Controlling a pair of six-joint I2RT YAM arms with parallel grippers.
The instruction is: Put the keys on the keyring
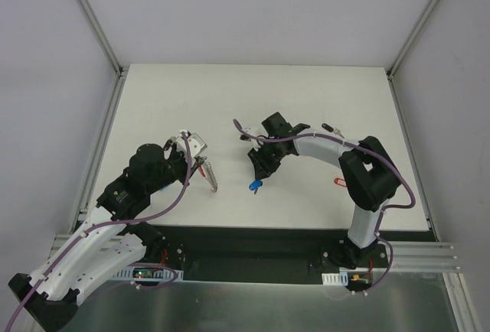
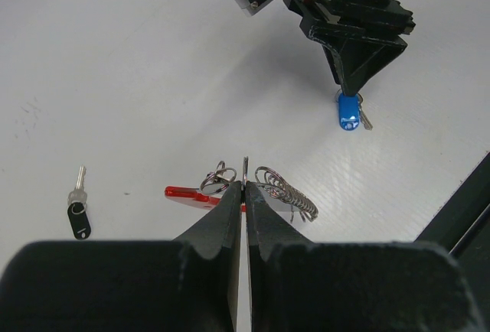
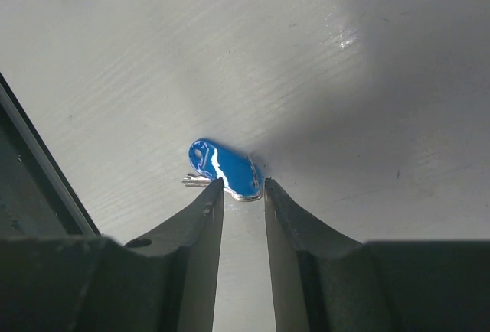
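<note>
Left end effector (image 2: 243, 188) has its fingers pressed together, clamped on the keyring (image 2: 287, 193). A thin bit of wire pokes up between the tips, the coiled chain hangs off one side and the red plastic segment sticks out the other, well above the table (image 1: 306, 95). Right end effector (image 3: 239, 188) is tipped down onto the blue key (image 3: 223, 167), jaws partly apart with the end of the blue tag sitting right between the fingertips. Honestly can't tell if it's actually gripping it or just straddling it. The key blade peeks out to the side of the tag, flat on the table. From the left wrist view the right end effector stands well apart from the keyring, with bare white surface in between. A black key (image 2: 78, 213) lies off to the other side on its own, out of the way. From the top view a small red key (image 1: 340, 182) sits just beside the right arm's elbow link. The blue key is closer to the near edge of the table than to the far one, and the back half of the table is open.
</note>
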